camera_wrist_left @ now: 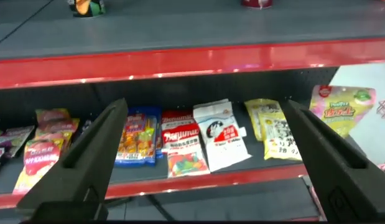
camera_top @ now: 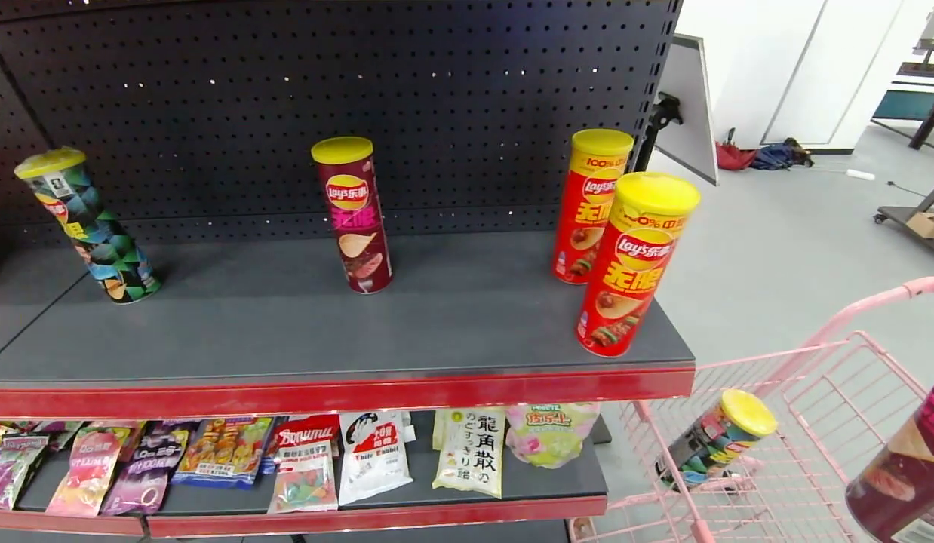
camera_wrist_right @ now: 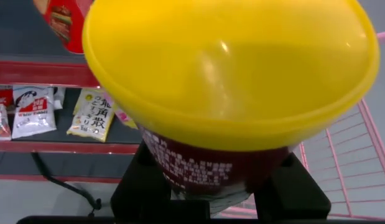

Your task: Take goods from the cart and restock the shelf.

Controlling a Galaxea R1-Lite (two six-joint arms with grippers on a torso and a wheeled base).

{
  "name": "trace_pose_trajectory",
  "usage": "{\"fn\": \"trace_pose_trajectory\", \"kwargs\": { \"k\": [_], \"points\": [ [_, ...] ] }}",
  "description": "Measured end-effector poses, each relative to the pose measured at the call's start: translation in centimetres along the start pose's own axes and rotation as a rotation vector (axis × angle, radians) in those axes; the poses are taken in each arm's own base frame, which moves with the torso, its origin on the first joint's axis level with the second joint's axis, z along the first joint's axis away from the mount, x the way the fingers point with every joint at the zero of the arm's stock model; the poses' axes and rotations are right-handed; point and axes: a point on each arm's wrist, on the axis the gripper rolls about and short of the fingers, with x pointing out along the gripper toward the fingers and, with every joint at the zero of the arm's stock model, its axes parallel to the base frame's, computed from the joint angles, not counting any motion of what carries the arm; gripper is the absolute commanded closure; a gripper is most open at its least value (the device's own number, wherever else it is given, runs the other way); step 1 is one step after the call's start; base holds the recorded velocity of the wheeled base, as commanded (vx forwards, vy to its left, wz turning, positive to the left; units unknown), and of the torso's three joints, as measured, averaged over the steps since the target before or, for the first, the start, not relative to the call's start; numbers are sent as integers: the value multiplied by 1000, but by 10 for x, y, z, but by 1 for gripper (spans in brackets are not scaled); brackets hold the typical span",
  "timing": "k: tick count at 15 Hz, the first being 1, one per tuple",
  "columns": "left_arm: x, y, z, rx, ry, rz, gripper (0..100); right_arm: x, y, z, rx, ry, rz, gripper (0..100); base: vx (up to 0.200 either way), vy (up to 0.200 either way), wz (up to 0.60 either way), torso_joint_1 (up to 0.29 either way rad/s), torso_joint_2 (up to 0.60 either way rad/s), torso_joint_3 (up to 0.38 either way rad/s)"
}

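Note:
On the grey upper shelf (camera_top: 286, 332) stand a multicoloured chip can (camera_top: 86, 226) at the left, a maroon one (camera_top: 354, 215) in the middle and two red ones (camera_top: 591, 204) (camera_top: 637, 264) at the right end. Another multicoloured can (camera_top: 716, 437) lies in the pink cart (camera_top: 837, 354). My right gripper (camera_wrist_right: 220, 190) is shut on a maroon chip can (camera_wrist_right: 211, 171) with a yellow lid (camera_wrist_right: 229, 62); this held can (camera_top: 901, 475) hangs over the cart at the lower right. My left gripper (camera_wrist_left: 204, 168) is open and holds nothing, facing the lower shelf below the red shelf edge (camera_wrist_left: 180, 62).
Several snack bags (camera_top: 308, 460) lie in a row on the lower shelf (camera_top: 361, 520). A black pegboard (camera_top: 324, 90) backs the upper shelf. Wide gaps separate the left can, the middle can and the red pair on the upper shelf. Open grey floor (camera_top: 784, 249) lies to the right of the shelf.

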Motion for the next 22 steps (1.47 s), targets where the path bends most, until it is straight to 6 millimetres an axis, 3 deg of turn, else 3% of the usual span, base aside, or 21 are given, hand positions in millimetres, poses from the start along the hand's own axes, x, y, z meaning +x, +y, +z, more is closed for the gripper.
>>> {"fn": "trace_pose_trajectory", "kwargs": {
  "k": [7,14,19,22],
  "points": [
    [0,0,0,0,-1,0,0,-28,4,-32,-4,-85,9,100,0,171,0,1,3,3],
    [0,0,0,1,-2,1,0,-33,6,-39,-9,-114,52,100,0,200,0,1,2,3],
    [0,0,0,2,-1,2,0,-36,8,-50,-16,-114,86,100,0,0,0,0,0,0],
    [0,0,0,2,-1,1,0,-38,8,-54,-18,-122,88,100,200,0,0,-2,2,4]
  ]
}}
